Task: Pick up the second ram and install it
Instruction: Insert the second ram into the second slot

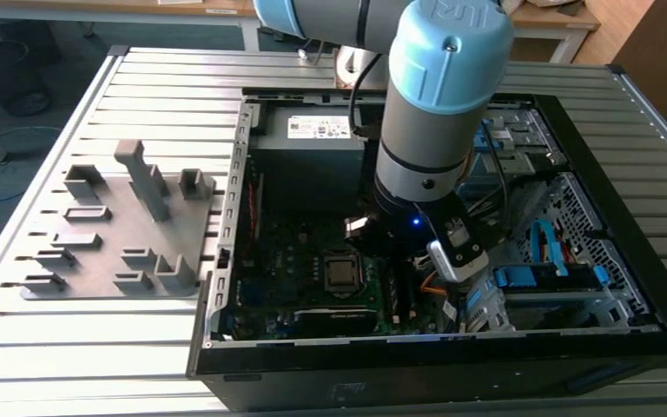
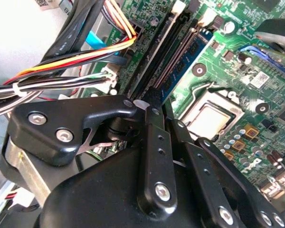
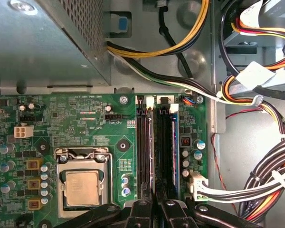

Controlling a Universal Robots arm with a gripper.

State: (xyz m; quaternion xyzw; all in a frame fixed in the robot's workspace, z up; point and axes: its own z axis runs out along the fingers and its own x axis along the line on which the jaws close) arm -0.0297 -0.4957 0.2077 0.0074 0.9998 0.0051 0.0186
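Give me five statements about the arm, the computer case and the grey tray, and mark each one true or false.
1. The tool is down inside the open computer case. True.
2. The grey holder tray sits inside the case. False: it lies on the slatted table, at the exterior view's left of the case.
3. The CPU socket carries a cooler. False: the bare metal chip top shows.
4. The memory slots lie beside the CPU socket. True.
5. The tool hangs over the grey tray. False: in both wrist views it is at the memory slots.

Pale-blue capped arm (image 1: 444,95), black screwed tool (image 2: 152,102)
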